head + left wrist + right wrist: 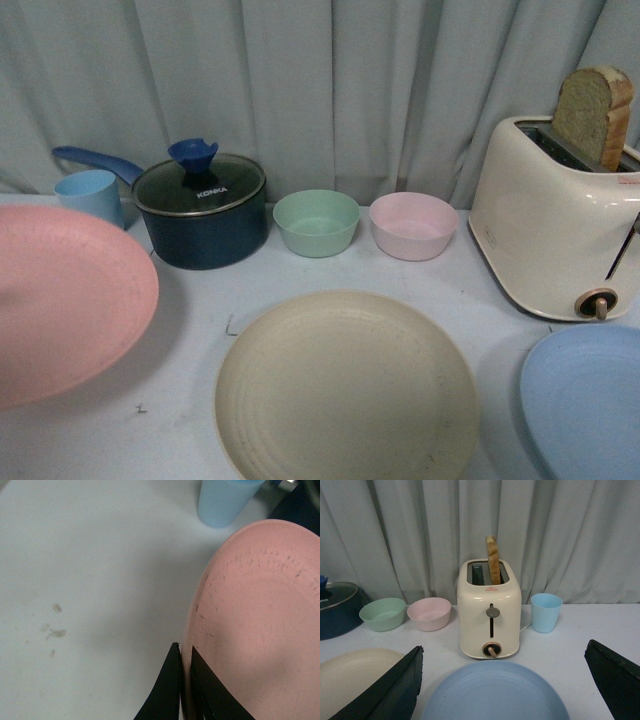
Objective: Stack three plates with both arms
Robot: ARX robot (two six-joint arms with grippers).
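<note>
The pink plate (60,300) hangs tilted above the table at the left of the front view. My left gripper (184,652) is shut on its rim, one finger on each side; the plate (265,620) fills that view's right side. The beige plate (345,390) lies flat at the front centre and shows in the right wrist view (350,680). The light blue plate (585,400) lies at the front right. My right gripper (502,665) is open, its fingers spread wide above the blue plate (495,692), not touching it. Neither arm shows in the front view.
A dark blue lidded pot (200,208), a blue cup (90,195), a green bowl (316,222) and a pink bowl (413,225) stand along the back by the curtain. A cream toaster (550,215) with bread stands back right. Another blue cup (546,612) stands beside it.
</note>
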